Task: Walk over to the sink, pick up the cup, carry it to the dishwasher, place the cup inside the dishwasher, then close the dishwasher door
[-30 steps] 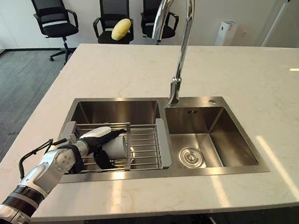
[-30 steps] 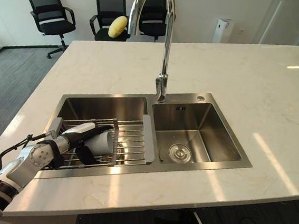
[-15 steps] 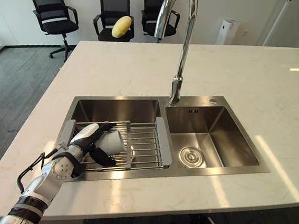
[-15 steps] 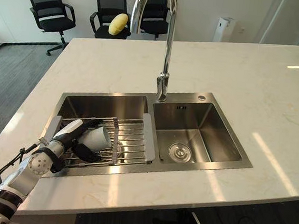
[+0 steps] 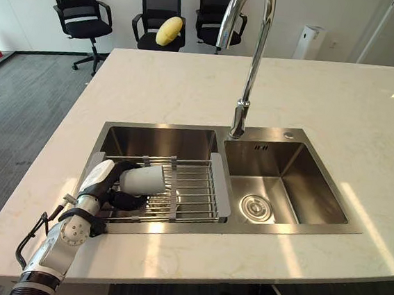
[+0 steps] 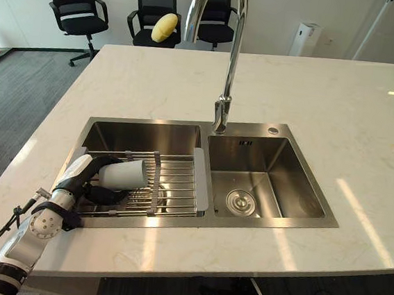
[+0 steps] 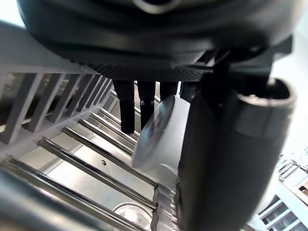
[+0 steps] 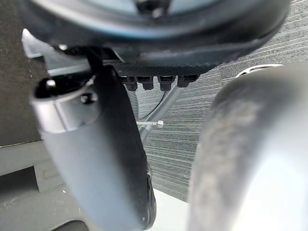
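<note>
The marble counter [image 5: 313, 96] carries a double sink [image 5: 155, 143]. Its left basin holds a wire rack [image 5: 196, 189]. The cup [image 5: 145, 181] lies sideways on the rack, long axis pointing toward the right basin. The left hand [image 5: 99, 180] is curled round it. Only the left wrist view shows the cup's round end facing the palm.

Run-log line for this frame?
grasp | left hand curled round white cup, on its side over steel wire rack in left basin | right hand idle
</note>
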